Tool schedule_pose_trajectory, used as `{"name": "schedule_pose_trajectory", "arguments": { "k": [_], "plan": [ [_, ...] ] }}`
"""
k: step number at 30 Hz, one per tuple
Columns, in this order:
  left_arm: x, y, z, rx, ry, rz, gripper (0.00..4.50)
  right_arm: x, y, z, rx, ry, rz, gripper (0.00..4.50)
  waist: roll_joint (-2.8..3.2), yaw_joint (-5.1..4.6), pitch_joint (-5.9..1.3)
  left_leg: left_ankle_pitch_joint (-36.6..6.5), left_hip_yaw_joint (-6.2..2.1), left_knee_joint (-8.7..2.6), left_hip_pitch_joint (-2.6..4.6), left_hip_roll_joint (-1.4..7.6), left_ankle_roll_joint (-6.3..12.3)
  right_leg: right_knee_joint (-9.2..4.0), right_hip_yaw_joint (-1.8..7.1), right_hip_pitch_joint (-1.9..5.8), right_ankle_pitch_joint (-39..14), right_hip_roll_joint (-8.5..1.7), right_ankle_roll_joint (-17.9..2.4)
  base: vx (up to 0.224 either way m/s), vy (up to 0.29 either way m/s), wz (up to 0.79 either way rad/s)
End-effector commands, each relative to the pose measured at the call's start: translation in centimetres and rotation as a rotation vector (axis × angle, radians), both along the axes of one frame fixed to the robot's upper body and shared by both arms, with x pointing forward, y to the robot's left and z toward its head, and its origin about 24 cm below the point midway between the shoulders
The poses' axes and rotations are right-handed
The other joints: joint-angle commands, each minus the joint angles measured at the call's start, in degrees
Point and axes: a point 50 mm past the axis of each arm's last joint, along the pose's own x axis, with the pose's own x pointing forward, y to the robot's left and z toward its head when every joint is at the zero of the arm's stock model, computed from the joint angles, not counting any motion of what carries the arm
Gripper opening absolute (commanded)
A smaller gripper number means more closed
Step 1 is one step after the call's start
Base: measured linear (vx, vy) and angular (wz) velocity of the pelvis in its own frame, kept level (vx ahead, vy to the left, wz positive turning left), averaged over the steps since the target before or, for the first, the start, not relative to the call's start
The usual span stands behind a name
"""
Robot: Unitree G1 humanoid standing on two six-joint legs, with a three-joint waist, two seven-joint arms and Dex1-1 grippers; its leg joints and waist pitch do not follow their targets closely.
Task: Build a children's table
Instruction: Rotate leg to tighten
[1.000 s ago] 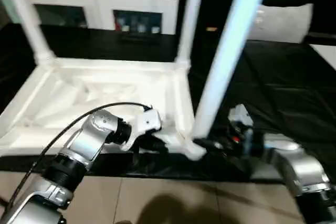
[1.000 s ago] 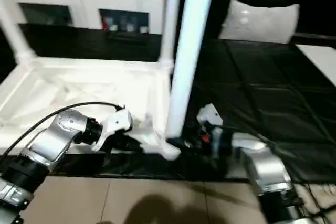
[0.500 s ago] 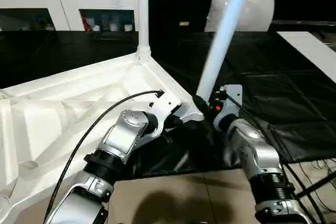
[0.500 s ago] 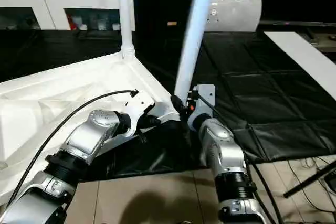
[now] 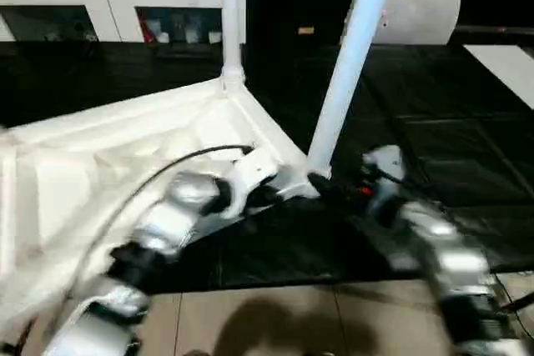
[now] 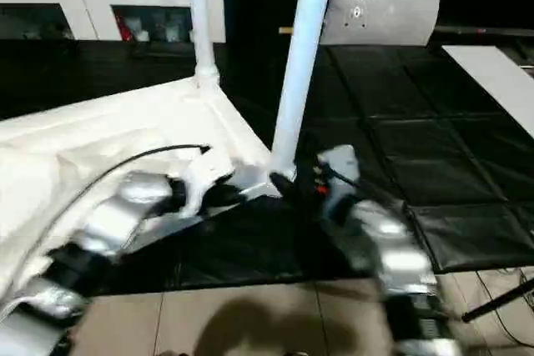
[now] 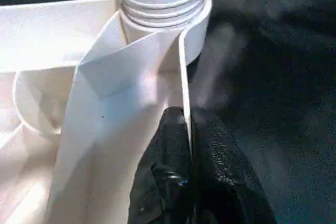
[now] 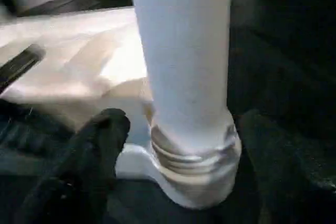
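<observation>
White leg (image 5: pixel 344 72) seated in corner socket (image 8: pixel 197 182) | left claw (image 7: pixel 187 129) pinching table rim (image 7: pixel 184 72) | right claw (image 8: pixel 173 145) spread round leg

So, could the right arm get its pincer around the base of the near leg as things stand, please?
Probably yes: the right pincer already straddles the near leg just above its socket, with nothing between, though the far finger is hidden.

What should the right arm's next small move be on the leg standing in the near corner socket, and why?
Probably close the right claw on the near leg and twist it further in. Thread rings show above the corner socket, so it looks not fully seated. The left claw is pinching the tabletop's rim beside it, steadying the top.
</observation>
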Motion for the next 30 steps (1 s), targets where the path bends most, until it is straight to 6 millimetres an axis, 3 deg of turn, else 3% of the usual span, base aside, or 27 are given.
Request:
{"name": "schedule_pose_trajectory", "arguments": {
  "k": [1,6,9,11,24,30],
  "plan": [
    [-0.8,-0.7,0.8,-0.007,-0.024,-0.167,0.0,0.2,0.1,1.2,-0.009,-0.052,0.091,4.31,0.28,0.22,-3.69,-16.02,0.09,-3.62,1.1,1.42,2.0,-3.28,1.3,3.13,-12.77,-1.95,-13.07,0.0,0.0,0.0],
    [-1.9,0.5,0.4,0.064,-0.001,-0.321,0.0,-0.8,-0.3,1.8,-0.054,-0.049,0.325,4.31,0.45,0.91,-3.69,-18.13,0.0,-3.76,1.54,1.72,1.05,-3.14,1.38,2.82,-13.52,-1.93,-12.8,0.0,0.0,0.0],
    [-2.2,0.9,0.4,0.087,0.011,-0.385,0.0,-1.4,-0.3,1.7,-0.075,-0.004,0.466,4.31,0.1,1.55,-3.78,-17.85,0.04,-3.66,1.59,1.71,1.31,-3.01,1.37,2.85,-13.45,-2.05,-13.0,0.0,0.0,0.0],
    [-2.7,1.2,0.4,0.091,0.042,-0.443,0.0,-1.6,-0.3,1.3,-0.104,0.04,0.547,4.05,-0.01,1.72,-3.7,-17.43,0.08,-3.66,1.4,1.74,1.42,-2.87,1.37,2.95,-13.6,-2.12,-13.09,0.0,0.0,0.0],
    [-3.3,1.6,0.2,0.106,0.053,-0.508,0.0,-2.0,0.4,0.9,-0.085,0.106,0.725,3.02,-0.49,2.18,-3.78,-15.88,0.2,-3.45,1.32,1.83,1.37,-2.69,1.37,2.83,-14.75,-2.26,-13.01,0.0,0.0,0.0],
    [-3.2,1.6,0.1,0.105,0.05,-0.509,0.0,-2.2,0.4,0.9,-0.074,0.137,0.767,2.48,-0.33,2.31,-3.81,-14.67,0.27,-3.33,1.29,1.78,1.86,-2.54,1.33,2.92,-13.36,-2.16,-13.59,0.0,0.0,0.0]
  ]
}}
